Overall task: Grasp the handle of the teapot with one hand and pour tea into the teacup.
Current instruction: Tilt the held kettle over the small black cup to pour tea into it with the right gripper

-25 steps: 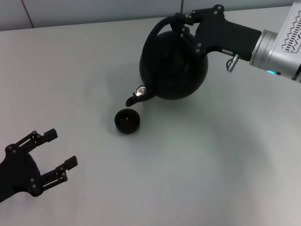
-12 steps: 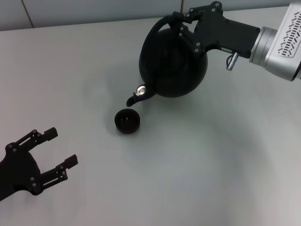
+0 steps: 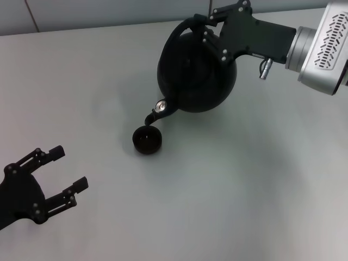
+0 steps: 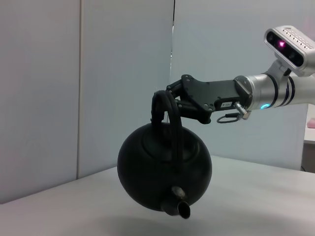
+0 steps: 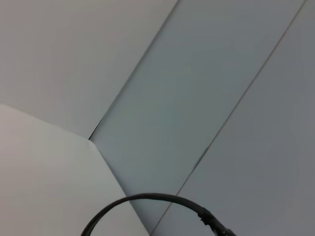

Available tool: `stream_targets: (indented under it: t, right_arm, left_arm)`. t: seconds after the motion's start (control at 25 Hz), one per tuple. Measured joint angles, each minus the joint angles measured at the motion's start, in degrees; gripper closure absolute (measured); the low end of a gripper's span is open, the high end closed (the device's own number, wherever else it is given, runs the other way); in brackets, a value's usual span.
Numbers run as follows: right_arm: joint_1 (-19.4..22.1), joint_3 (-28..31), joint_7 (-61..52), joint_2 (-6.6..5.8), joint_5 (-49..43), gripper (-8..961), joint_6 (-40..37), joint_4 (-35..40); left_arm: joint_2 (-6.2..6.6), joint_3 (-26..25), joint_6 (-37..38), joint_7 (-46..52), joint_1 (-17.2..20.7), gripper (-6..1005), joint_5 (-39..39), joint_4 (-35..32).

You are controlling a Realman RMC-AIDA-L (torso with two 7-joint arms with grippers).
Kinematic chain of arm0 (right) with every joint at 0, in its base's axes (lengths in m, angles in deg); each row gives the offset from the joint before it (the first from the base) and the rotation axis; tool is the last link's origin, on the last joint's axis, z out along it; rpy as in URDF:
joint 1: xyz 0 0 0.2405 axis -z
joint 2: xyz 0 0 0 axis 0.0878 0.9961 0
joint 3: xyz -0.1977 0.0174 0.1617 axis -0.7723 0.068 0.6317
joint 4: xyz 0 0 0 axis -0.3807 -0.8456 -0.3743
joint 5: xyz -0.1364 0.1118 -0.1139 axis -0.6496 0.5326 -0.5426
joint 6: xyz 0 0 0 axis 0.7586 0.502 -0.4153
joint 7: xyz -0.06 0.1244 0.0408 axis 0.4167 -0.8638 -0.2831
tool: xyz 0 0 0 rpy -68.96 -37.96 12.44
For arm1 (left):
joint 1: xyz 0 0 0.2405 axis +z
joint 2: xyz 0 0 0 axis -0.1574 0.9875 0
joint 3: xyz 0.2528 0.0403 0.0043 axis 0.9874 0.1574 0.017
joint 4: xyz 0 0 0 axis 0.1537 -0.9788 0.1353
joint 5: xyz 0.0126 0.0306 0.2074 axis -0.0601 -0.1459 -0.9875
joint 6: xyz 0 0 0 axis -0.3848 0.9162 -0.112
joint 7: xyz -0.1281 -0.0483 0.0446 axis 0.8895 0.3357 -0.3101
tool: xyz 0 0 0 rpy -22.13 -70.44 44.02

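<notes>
While the large round matte-black teapot (image 3: 197, 73) was held clear of the pale grey bench (image 3: 244, 185), it was tilted with its short curved spout (image 3: 155, 113) pointing downward. The spout's small black tip was positioned just above the rim of the tiny round dark teacup (image 3: 147, 140), which stood on the bench directly below it. The tall black arched handle (image 3: 182, 28) was clamped between the fingers of the right gripper (image 3: 209, 24), carried by a black wrist and a silver arm entering from the upper right of the head view. In the left wrist view the teapot (image 4: 164, 173) was seen hanging from the handle (image 4: 164, 110) in the right gripper (image 4: 172, 101), well above the bench (image 4: 266, 196), its spout lowest. The left gripper (image 3: 60, 171) was parked low over the near left of the bench, well apart from the teacup, with its fingers spread wide and nothing between them.
</notes>
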Motion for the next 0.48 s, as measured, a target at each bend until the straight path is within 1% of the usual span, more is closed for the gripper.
stream_targets:
  t: [0.08,0.48]
  right_arm:
    - [0.14,-0.87,0.23,0.03,-0.03,863,0.49,0.68]
    - [0.2,-1.08,2.83,0.09,-0.54,865,0.59,1.32]
  left_arm:
    - [0.0,0.0,0.06,0.0,0.0,187,0.02,0.0]
    - [0.0,0.0,0.1,0.0,0.0,187,0.33,-0.09]
